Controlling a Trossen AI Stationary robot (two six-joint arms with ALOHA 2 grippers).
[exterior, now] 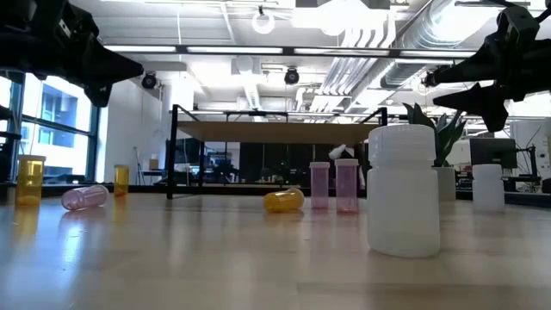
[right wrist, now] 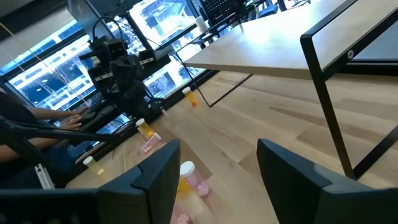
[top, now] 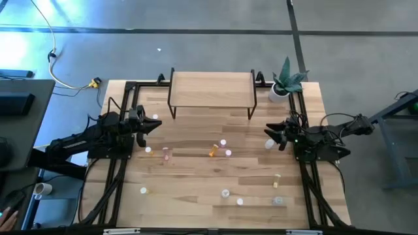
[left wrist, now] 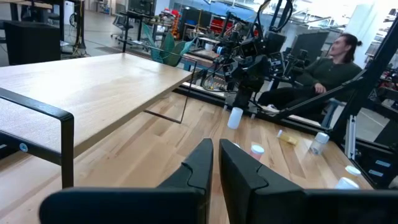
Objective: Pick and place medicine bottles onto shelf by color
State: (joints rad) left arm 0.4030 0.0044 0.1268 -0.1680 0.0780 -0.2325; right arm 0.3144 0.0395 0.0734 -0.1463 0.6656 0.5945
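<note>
Wood shelf (top: pixel 212 88) bare at table's far edge, medicine bottles (top: pixel 222 151) scattered on tabletop.
Left gripper (top: pixel 157 124) fingers nearly together, probably holding nothing; right gripper (top: pixel 267 135) fingers apart, both raised.

Potted plant (top: pixel 285 83) beside wood shelf
</note>
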